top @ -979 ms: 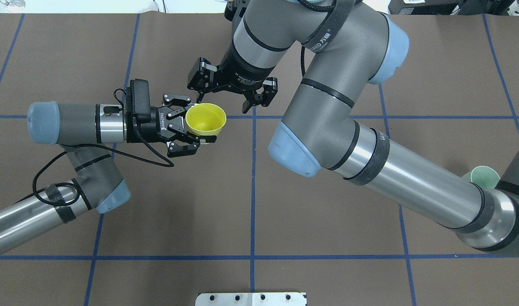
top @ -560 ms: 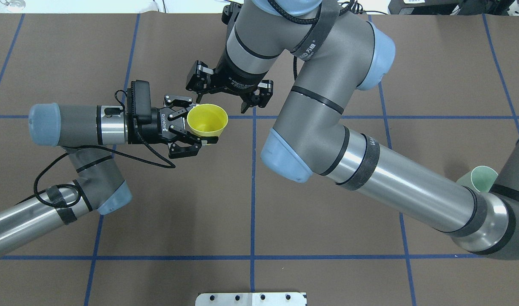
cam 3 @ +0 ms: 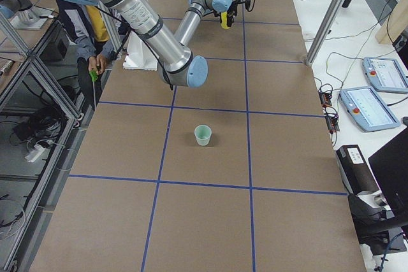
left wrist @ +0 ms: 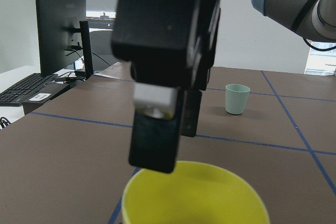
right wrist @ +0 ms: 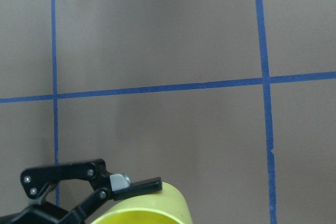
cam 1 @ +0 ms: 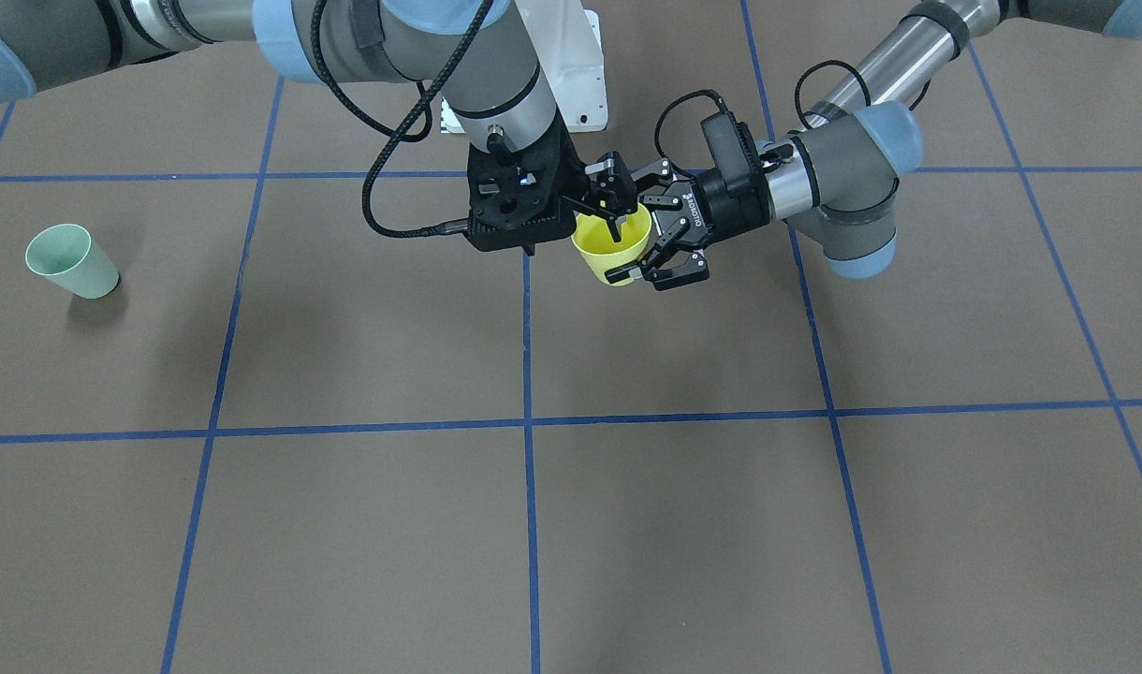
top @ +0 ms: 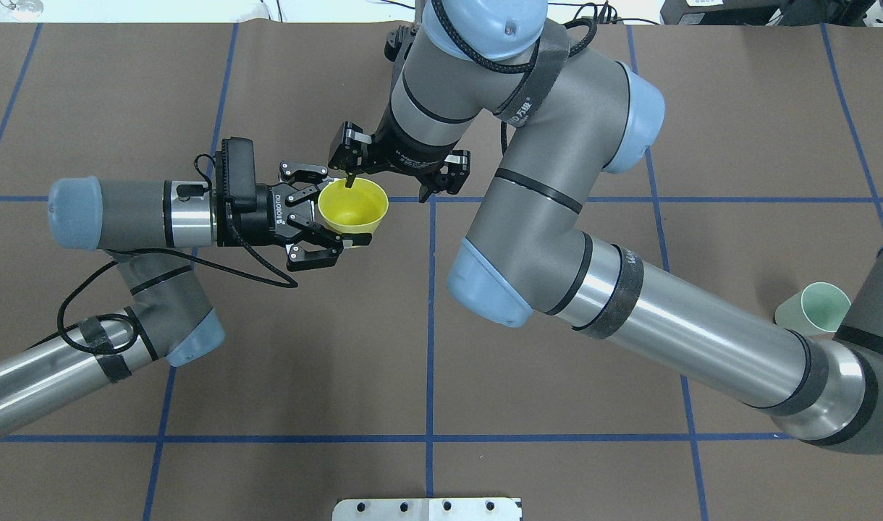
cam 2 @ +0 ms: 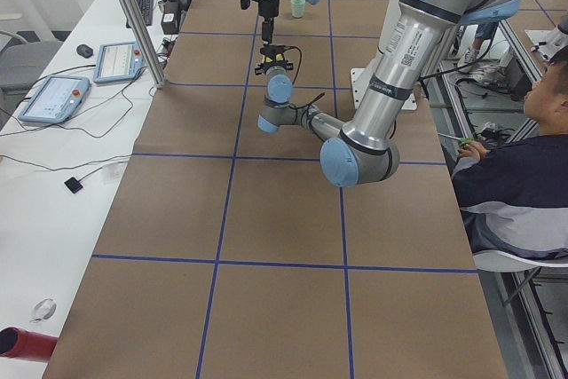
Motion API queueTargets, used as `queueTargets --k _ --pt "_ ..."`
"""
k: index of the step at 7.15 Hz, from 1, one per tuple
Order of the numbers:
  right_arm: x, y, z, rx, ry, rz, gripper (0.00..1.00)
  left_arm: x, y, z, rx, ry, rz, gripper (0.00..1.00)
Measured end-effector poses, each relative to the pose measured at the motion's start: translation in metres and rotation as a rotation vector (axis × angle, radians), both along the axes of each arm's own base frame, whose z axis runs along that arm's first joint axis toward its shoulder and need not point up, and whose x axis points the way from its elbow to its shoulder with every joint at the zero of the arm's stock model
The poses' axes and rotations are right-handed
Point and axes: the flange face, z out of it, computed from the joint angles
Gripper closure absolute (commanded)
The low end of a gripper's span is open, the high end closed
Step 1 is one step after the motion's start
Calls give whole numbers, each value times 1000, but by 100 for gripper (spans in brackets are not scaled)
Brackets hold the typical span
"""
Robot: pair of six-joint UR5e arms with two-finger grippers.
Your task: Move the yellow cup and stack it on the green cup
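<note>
**Yellow cup held between two arms over the taped mat**

A brown mat [top: 304, 362] covered the whole table, ruled into big squares by blue tape lines [top: 431, 325]. White benches ran down one side, carrying two teach pendants [cam 2: 55, 98]. Across the table an operator [cam 2: 519, 175] in a dark top sat watching.

The left gripper [top: 338, 211] was clamped on the yellow cup [top: 355, 206], holding it mouth up above the mat near a tape crossing. The right gripper [top: 387, 189] hung over it with its jaws spread wide, one finger dipping just inside the rim.

From overhead, the green cup [top: 810, 310] was half tucked behind the right arm's elbow. The front-facing camera showed it whole, upright and alone, well apart from the handover. The left wrist camera caught a monitor [left wrist: 60, 32] that the table views missed
</note>
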Motion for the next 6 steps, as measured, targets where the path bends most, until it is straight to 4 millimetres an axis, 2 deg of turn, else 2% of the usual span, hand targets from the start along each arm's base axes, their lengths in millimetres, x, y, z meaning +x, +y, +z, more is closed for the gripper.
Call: queueTargets --k 1,3,4,5,6 --pt "-6 4 4 4 8 -2 2 0 0 0 0 0 0 100" --pt "-12 10 6 14 17 1 27 0 0 0 0 1 0 93" --pt "-15 11 6 22 21 8 35 0 0 0 0 1 1 90" --pt "-16 13 5 28 21 12 37 0 0 0 2 4 1 89" --pt "-17 14 3 34 20 11 49 -1 1 0 5 9 1 88"
